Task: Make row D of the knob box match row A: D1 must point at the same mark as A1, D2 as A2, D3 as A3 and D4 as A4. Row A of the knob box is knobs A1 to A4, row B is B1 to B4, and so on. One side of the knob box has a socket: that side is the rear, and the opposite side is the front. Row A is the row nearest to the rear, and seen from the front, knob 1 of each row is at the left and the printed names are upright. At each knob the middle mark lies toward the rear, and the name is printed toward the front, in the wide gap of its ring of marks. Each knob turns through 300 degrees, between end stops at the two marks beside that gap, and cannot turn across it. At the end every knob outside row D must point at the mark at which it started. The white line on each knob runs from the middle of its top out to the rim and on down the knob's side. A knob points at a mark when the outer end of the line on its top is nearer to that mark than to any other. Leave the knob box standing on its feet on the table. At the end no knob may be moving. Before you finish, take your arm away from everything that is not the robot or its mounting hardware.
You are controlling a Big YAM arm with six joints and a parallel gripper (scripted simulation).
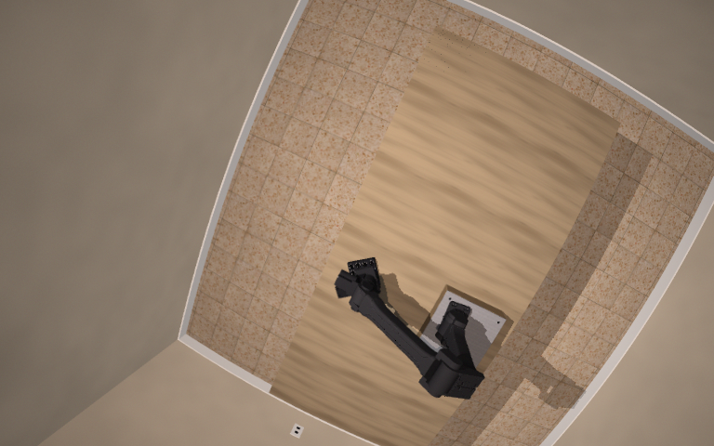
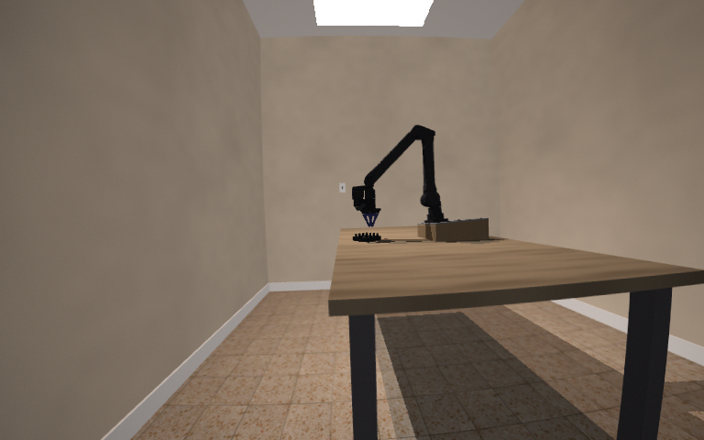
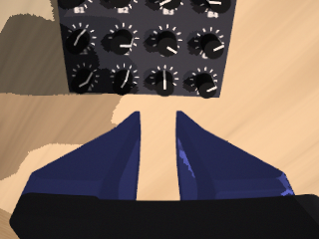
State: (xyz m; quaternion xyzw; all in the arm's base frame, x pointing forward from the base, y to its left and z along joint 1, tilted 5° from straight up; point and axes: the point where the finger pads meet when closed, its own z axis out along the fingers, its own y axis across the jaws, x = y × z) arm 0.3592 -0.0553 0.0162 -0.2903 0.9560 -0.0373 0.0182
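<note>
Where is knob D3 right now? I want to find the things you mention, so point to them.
In the wrist view, knob D3 (image 3: 164,86) sits in the box's nearest row, between D2 (image 3: 123,83) and D4 (image 3: 206,85), beyond the open fingertips.

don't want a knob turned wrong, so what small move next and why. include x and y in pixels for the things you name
Probably raise the gripper (image 2: 370,225) (image 3: 158,120) slightly until row A shows: the wrist view cuts it off, so row A can't be compared. The parted fingers hold nothing and hang above knob height.

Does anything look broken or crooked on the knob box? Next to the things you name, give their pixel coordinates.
Nothing looks broken or crooked. In the wrist view, the knob box (image 3: 145,59) sits flat, with its visible knobs in neat rows. Their white lines point different ways, but knobs turn, so that's normal.
</note>
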